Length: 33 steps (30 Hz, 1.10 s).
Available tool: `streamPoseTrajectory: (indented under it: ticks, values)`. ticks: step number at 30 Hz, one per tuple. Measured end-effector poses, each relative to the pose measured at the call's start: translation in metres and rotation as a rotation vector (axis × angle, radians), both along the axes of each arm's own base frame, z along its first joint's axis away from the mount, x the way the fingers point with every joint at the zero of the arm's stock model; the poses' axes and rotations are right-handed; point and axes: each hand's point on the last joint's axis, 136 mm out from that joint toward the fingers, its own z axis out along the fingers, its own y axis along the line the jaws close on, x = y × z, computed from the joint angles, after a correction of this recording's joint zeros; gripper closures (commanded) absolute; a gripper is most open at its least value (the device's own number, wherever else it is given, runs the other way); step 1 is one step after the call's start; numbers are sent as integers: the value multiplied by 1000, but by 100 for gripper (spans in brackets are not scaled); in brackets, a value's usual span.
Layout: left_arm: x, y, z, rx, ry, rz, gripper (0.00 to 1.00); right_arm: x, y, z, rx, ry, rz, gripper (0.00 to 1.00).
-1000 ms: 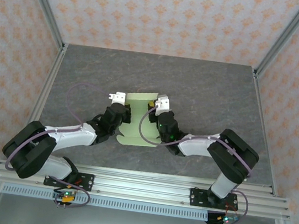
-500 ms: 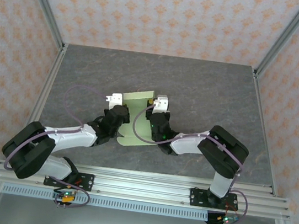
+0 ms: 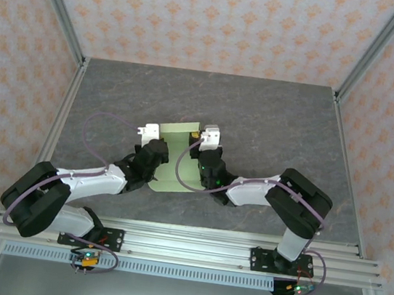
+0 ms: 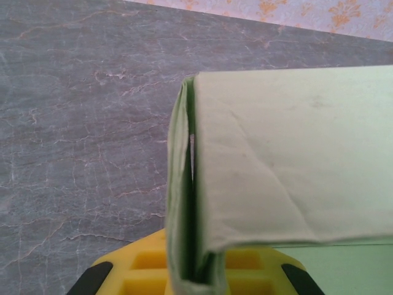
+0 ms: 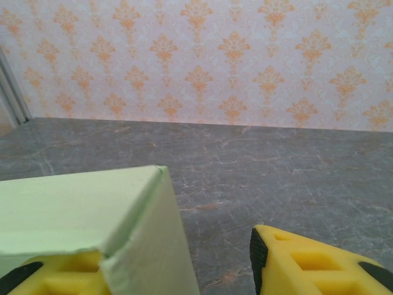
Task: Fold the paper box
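The paper box, pale green card, lies partly folded on the grey table between both grippers. My left gripper is at its left edge. In the left wrist view the yellow jaws are shut on a doubled, upright fold of the paper box, at my left gripper. My right gripper is at the box's right far corner. In the right wrist view that corner of the paper box stands between the open jaws of my right gripper, against the left finger. The right finger is well apart from the card.
The grey stone-patterned table stretches bare behind and beside the box. Patterned walls and aluminium frame posts close it in. A metal rail with both arm bases runs along the near edge.
My right gripper's jaws have widened and its finger has come off the card. The box and my left gripper have shifted slightly left. The right arm's elbow has swung a little.
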Motion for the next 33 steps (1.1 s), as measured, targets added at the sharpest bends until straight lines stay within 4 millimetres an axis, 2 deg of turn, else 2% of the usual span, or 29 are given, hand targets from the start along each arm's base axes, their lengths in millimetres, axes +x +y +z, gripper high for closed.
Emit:
streamPoseTrajectory:
  ticks: [5,9,13,18,24,31,33]
  values:
    - [-2,3,-3,16,12,6,100,-2,5,3,-16,-10,15,60]
    - [-2,4,-4,18,12,9,100,3,7,7,-28,-22,-11,61]
    - [-4,5,0,17,5,11,100,10,9,-3,-61,-17,-51,62]
    - [-6,7,2,26,10,8,100,13,6,-17,-96,-11,-95,78]
    - [-7,1,2,20,12,-14,100,11,3,-15,-95,-33,-142,91]
    - [-6,-4,0,10,20,-29,100,8,-3,-18,-73,-31,-204,88]
    - [-6,-4,0,9,21,-30,100,7,-4,-18,-52,-28,-212,82]
